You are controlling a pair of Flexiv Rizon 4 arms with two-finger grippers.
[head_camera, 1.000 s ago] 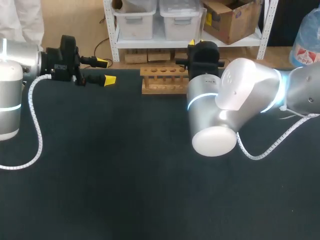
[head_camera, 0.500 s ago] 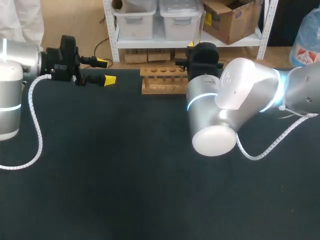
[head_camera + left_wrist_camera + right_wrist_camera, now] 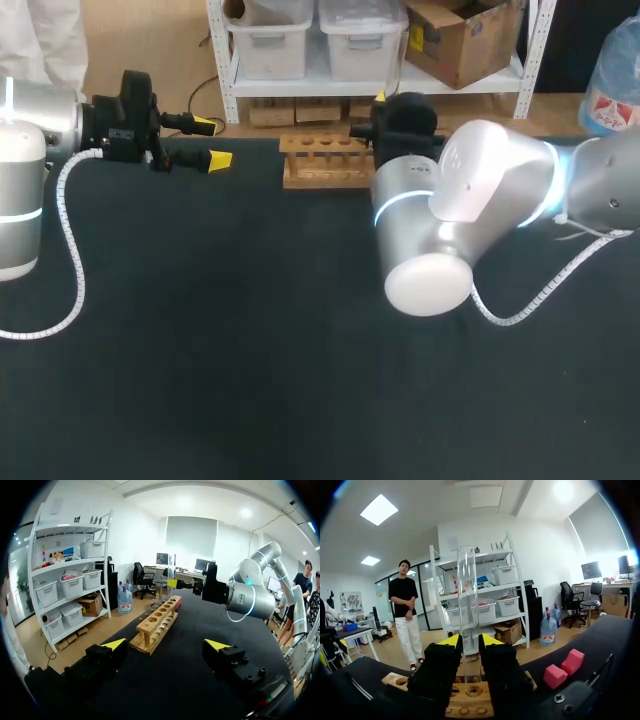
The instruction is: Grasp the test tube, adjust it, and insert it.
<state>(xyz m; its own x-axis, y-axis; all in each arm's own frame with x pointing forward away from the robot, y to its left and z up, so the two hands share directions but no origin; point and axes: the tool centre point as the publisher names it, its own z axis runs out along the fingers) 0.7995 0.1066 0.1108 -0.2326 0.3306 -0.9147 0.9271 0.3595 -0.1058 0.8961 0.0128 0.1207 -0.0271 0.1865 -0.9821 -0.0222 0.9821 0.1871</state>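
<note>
The right gripper (image 3: 469, 640) is closed on the test tube (image 3: 467, 595), which stands upright between its yellow tips, just over the wooden rack (image 3: 470, 692) (this rack sits at the far edge of the dark table (image 3: 200, 350)). The left gripper (image 3: 212, 142) hangs apart from the rack, fingers spread wide, holding nothing.

Head view: the bulky silver right arm (image 3: 470, 200) is covering the right end of the light wooden rack (image 3: 320, 160) and hiding most of the right gripper (image 3: 381, 97). Right wrist view: the gap between its black fingers (image 3: 440, 665) shows the lower end of the clear glass test tube (image 3: 467, 590). Can't tell where the tube's bottom is sitting against the rack.
</note>
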